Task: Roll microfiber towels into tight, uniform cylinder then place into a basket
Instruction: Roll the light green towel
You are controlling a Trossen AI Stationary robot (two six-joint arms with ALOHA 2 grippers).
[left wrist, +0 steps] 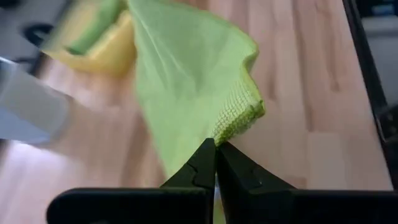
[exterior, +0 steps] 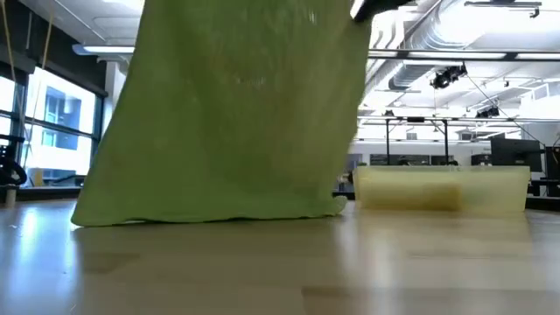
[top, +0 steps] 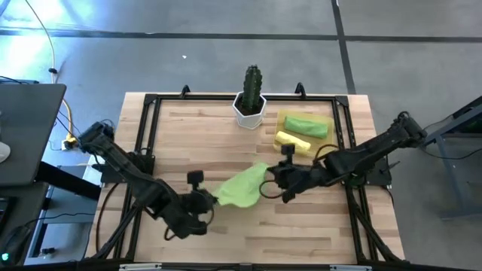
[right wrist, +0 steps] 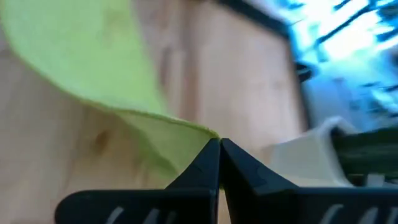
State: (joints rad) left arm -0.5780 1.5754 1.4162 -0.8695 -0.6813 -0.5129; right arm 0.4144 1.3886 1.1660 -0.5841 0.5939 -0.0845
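A lime-green microfiber towel (top: 241, 187) hangs spread between my two grippers above the middle of the table. In the low view the towel (exterior: 227, 114) is a wide sheet whose lower edge (exterior: 210, 219) reaches the tabletop. My left gripper (top: 213, 199) is shut on the towel's near-left end, and my right gripper (top: 265, 181) is shut on its far-right end. The pale yellow basket (top: 325, 119) stands at the far right. In it lie a rolled green towel (top: 307, 126) and a rolled yellow towel (top: 292, 141). My left gripper (left wrist: 216, 146) pinches a corner of the green towel (left wrist: 231, 127) between its two shut fingers. The hemmed edge bunches up right at the fingertips. The cloth spreads away from the fingers, raised off the wood. My right gripper (right wrist: 219, 144) pinches the towel's upper edge (right wrist: 200, 130) at a corner, between its two shut fingertips. From there the cloth curves away in a sagging fold. Whether one layer or several is held, I cannot tell.
A white hexagonal pot with a cactus (top: 250, 102) stands at the far edge, just left of the basket (exterior: 442, 188). A black frame (top: 151, 102) runs around the tabletop. Bare wood (top: 301, 233) lies on the near side of the towel.
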